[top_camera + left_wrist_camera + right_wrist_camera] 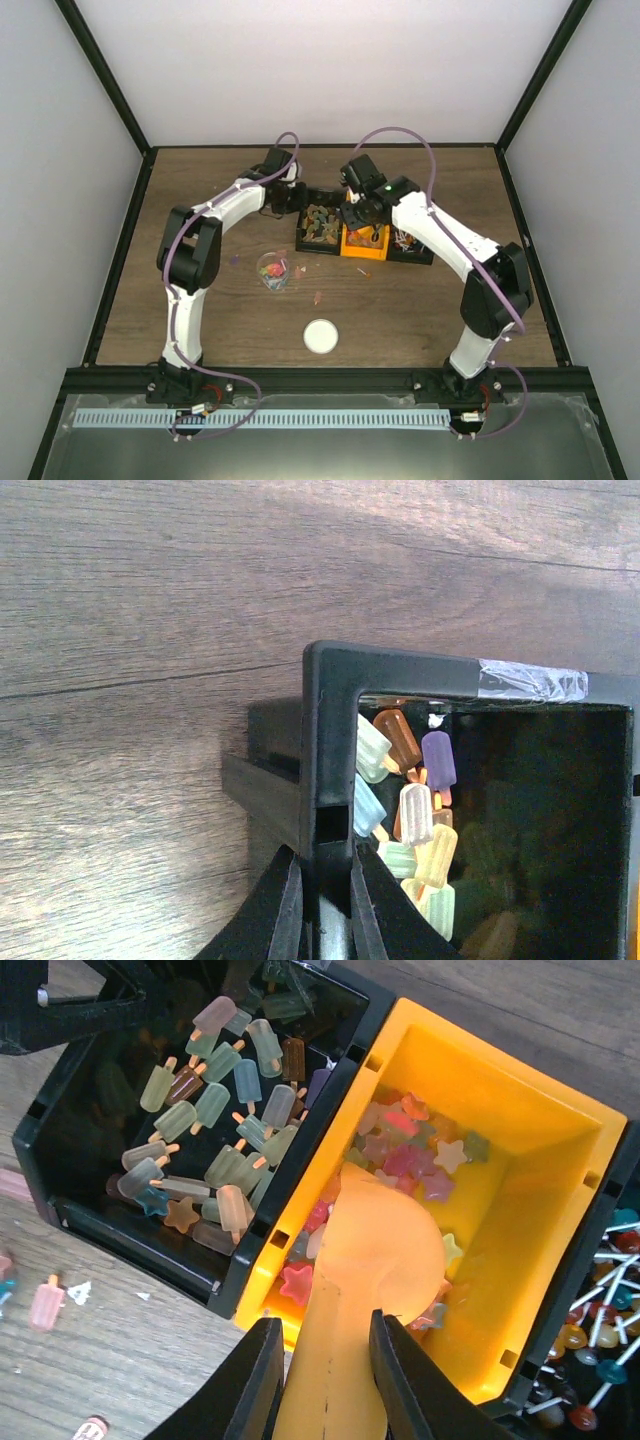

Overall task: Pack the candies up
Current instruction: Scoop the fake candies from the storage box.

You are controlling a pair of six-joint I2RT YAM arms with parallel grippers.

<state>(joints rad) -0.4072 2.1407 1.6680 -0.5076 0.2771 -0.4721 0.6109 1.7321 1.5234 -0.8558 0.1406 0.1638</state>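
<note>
Lying under the scoop (385,1250), candies (410,1155) show clearly wrist-side only.

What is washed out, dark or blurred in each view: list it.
Top external: even soft light, candies too small to resolve. Left wrist: the table washes pale along the top; the black bin goes dark inside at right. Right wrist: candies sharp; the orange scoop is a flat bright patch.
</note>
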